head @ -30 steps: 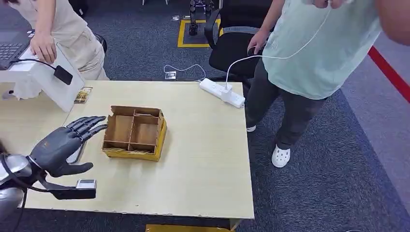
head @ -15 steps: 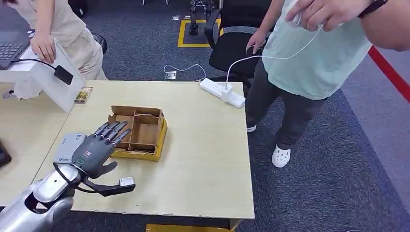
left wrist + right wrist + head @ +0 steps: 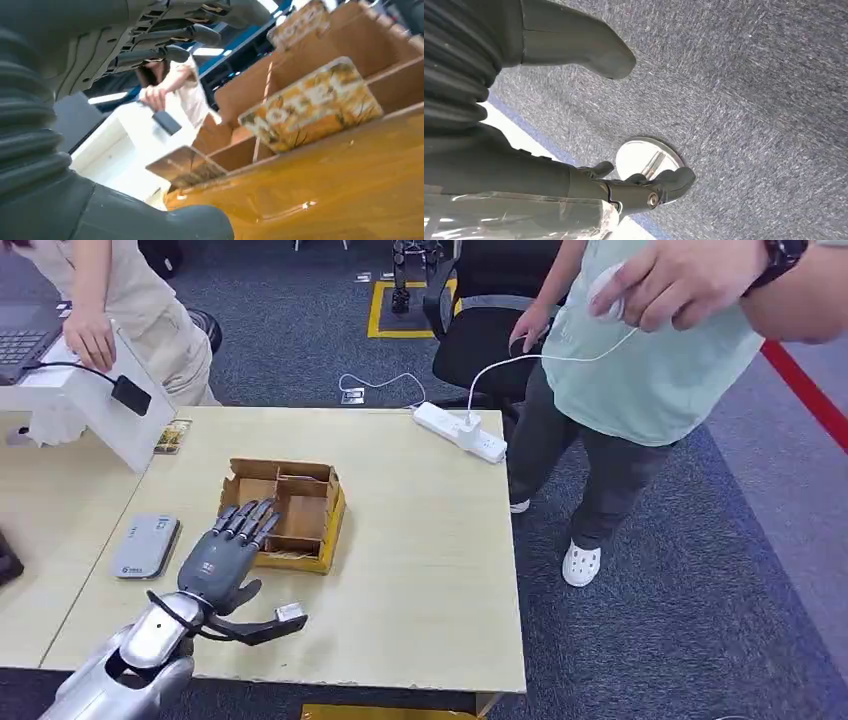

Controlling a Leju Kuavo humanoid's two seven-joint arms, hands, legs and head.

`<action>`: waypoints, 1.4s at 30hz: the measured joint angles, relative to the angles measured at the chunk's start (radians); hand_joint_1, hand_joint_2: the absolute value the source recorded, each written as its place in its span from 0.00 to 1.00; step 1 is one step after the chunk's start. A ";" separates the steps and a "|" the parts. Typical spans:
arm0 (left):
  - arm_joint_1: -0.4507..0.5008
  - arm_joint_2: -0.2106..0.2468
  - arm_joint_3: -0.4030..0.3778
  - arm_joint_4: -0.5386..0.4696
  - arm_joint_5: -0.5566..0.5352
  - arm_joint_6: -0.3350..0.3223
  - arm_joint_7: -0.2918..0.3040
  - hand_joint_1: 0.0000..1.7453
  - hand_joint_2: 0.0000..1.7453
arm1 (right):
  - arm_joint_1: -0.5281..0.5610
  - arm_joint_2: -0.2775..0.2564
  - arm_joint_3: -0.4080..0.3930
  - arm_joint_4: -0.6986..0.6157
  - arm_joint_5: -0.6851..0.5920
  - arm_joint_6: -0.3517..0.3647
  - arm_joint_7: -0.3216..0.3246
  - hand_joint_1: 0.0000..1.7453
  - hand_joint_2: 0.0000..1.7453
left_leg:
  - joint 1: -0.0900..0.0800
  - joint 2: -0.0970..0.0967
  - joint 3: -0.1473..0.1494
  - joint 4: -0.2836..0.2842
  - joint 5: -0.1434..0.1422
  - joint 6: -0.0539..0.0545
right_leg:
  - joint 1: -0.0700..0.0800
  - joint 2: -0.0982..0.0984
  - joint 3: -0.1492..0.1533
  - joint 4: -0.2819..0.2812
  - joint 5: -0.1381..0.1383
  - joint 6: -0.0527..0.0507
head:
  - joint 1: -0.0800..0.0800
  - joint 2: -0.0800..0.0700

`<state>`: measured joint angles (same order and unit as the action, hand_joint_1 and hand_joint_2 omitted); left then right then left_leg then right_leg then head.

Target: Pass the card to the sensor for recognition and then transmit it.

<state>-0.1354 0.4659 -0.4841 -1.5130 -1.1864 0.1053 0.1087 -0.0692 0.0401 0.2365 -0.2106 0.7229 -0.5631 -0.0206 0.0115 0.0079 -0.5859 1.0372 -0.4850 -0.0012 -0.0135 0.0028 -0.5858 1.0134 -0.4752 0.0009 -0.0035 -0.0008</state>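
Left robot hand spread over the card box's near-left corner.
Head view: left robot hand [image 3: 222,558], fingers apart and holding nothing, reaches the divided cardboard box [image 3: 283,514]; grey sensor [image 3: 146,545] lies left on the counter [image 3: 420,570], whose right half is bare but for a white power strip at the back.
Left wrist view: patterned cards [image 3: 311,107] stand in the compartments.
Right wrist view: right robot hand [image 3: 574,185] hangs over carpet, fingers loosely curled; its state I cannot tell.

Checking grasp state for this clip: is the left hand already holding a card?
No. In the head view the left hand reaches over the cardboard box with its fingers spread and nothing between them.
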 joint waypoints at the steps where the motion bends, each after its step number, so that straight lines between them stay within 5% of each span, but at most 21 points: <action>1: 0.004 -0.007 0.005 0.007 -0.002 0.000 0.007 0.00 1.00 | 0.001 0.000 -0.002 0.000 0.000 0.000 0.000 0.00 1.00 | 0.000 0.000 0.000 0.000 0.000 0.000 | 0.000 0.000 0.000 0.000 0.000 0.000 | 0.000 0.000; 18: 0.021 -0.084 0.116 0.077 -0.069 0.000 0.063 0.00 1.00 | 0.011 0.008 -0.034 0.000 0.008 -0.009 -0.005 0.00 1.00 | 0.000 0.000 0.000 0.000 0.000 0.000 | 0.000 0.000 0.000 0.000 0.000 0.000 | 0.000 0.000; 42: 0.028 -0.112 0.175 0.082 -0.053 0.000 0.059 0.00 1.00 | 0.018 0.012 -0.044 0.000 0.016 -0.009 -0.011 0.00 1.00 | 0.000 0.000 0.000 0.000 0.000 0.000 | 0.000 0.000 0.000 0.000 0.000 0.000 | 0.000 0.000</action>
<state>-0.1070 0.3544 -0.3090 -1.4305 -1.2394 0.1057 0.1678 -0.0513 0.0523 0.1926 -0.2102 0.7389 -0.5718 -0.0313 0.0116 0.0080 -0.5861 1.0371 -0.4850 -0.0012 -0.0133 0.0029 -0.5859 1.0135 -0.4753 0.0008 -0.0038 -0.0008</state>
